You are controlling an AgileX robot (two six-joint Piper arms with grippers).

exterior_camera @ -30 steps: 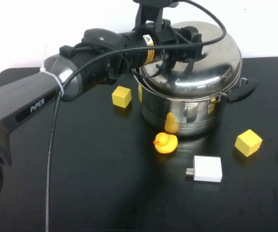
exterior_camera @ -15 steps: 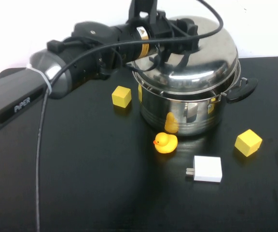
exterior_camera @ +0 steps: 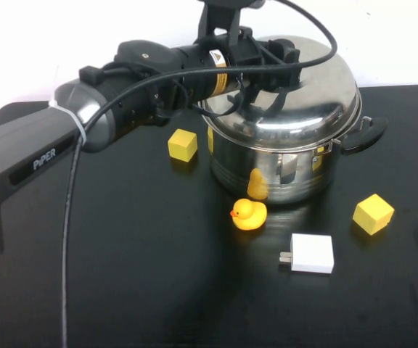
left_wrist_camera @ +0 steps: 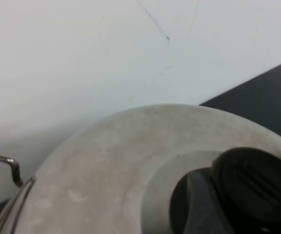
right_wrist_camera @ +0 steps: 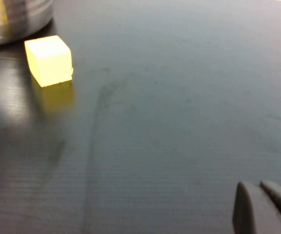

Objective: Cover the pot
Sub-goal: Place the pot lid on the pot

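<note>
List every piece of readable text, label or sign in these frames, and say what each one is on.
"PiPER": white lettering on the left arm's grey link.
Yellow warning sticker on the left arm's wrist, above the lid: too small to read.
Pot, white adapter, yellow cubes: no text visible.
Right gripper, over bare table: no markings.

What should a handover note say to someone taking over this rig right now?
Left end effector: over the pot, at the lid and its black knob; grip state not visible.
Right end effector: parked low over the bare table, fingers together, holding nothing, near a yellow cube.
Done: the lid is on top of the pot, apparently not fully seated on the near left side.
Left: settle the lid flat, let go, withdraw the left arm.
</note>
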